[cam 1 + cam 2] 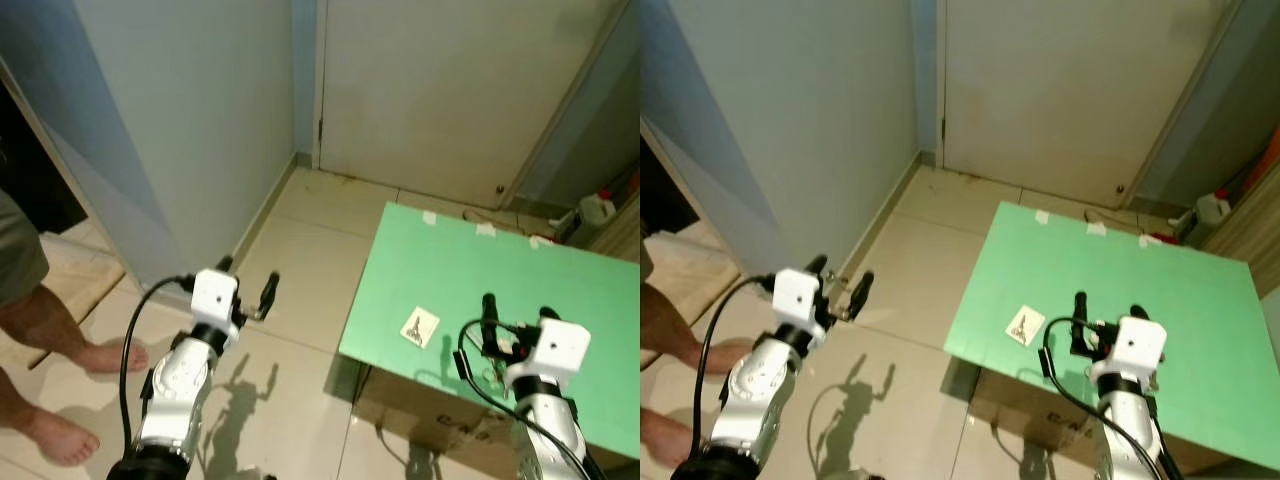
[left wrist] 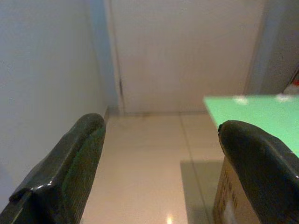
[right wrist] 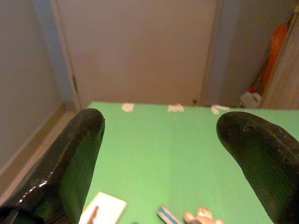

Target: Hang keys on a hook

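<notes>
In the head views the green table (image 1: 560,290) lies at four o'clock, a small white card (image 1: 420,326) near its front edge. The right gripper (image 1: 516,318) hovers spread just beyond the keys (image 1: 493,375), reaching not yet begun. The left gripper (image 1: 247,283), spread, hangs over floor tiles (image 1: 300,240). In the right wrist view the keys (image 3: 196,215) lie at six o'clock between the fingers (image 3: 60,168); next, I judge, descend and pinch them.
</notes>
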Tool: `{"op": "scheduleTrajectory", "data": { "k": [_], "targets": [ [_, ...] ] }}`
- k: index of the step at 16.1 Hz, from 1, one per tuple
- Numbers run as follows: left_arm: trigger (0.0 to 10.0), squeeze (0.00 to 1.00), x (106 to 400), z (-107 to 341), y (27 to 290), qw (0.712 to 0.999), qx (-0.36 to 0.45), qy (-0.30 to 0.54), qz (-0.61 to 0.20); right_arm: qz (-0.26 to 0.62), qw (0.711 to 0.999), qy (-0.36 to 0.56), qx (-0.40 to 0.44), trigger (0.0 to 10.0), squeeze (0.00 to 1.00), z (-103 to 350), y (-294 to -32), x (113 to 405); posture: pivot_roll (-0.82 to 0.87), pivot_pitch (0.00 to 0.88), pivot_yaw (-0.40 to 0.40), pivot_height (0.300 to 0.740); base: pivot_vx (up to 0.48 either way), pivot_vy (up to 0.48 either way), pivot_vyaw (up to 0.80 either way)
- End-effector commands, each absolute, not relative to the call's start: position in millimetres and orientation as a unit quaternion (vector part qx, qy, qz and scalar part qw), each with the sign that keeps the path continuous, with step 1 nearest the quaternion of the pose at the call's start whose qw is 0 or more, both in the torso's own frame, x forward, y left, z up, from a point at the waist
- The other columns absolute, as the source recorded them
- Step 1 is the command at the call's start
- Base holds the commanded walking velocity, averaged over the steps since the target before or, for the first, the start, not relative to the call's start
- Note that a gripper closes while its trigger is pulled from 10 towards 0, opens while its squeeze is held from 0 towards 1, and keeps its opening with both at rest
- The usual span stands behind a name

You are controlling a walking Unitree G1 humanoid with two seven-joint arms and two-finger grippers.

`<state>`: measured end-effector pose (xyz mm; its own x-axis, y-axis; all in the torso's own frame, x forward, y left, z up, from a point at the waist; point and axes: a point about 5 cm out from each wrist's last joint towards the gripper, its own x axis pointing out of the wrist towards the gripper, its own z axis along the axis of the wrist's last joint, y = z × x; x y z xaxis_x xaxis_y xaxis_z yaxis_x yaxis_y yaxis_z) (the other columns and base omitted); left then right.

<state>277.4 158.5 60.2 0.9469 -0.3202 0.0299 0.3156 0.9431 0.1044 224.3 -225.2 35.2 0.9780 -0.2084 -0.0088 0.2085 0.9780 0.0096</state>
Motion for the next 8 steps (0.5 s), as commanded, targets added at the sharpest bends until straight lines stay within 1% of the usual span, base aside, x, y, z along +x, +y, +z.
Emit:
{"op": "scheduleTrajectory", "data": {
  "k": [1,4,8],
  "targets": [
    [10.0,0.0,280,65,149,0.983,0.038,-0.03,-0.179,-0.092,0.996,-0.016,0.009,10.0,0.0,44,-219,231,-0.07,0.014,-0.001,0.74,0.0,0.0,0.0],
    [10.0,0.0,282,58,136,0.983,0.021,-0.001,-0.185,-0.069,0.997,-0.018,0.011,10.0,0.0,48,-201,247,-0.08,0.009,0.008,0.74,0.0,0.0,0.0],
    [10.0,0.0,285,58,127,0.979,0.029,0.011,-0.2,-0.055,0.998,-0.014,0.01,10.0,0.0,49,-193,253,-0.09,0.007,0.009,0.74,0.0,0.0,0.0]
  ]
}}
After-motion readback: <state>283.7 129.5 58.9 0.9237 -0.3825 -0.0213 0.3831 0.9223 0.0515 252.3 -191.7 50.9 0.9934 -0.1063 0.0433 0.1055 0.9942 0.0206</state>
